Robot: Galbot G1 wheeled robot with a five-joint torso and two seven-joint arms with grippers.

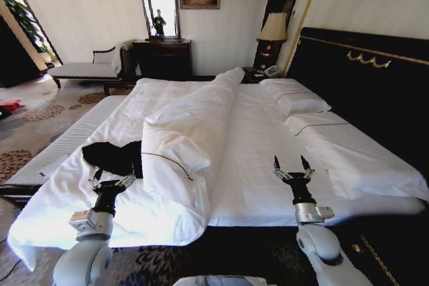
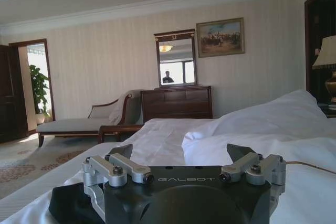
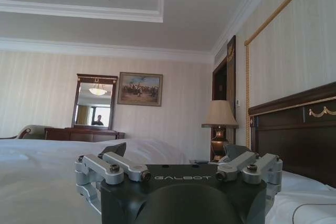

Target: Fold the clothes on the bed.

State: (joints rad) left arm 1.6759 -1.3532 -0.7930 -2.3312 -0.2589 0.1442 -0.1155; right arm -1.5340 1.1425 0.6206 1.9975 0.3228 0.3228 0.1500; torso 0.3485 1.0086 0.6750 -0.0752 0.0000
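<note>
The clothes, a crumpled black garment, lie on the bed near its left front corner, beside the rolled-back white duvet. My left gripper sits open at the garment's near edge, low over the sheet. In the left wrist view the left gripper has its fingers spread, and black cloth shows below one finger. My right gripper is open over bare white sheet on the right half of the bed, apart from the clothes. The right gripper holds nothing.
Two pillows lie against the dark headboard at the right. A lamp stands on a nightstand in the far corner. A dresser with mirror and a pale chaise stand beyond the bed. Patterned carpet lies to the left.
</note>
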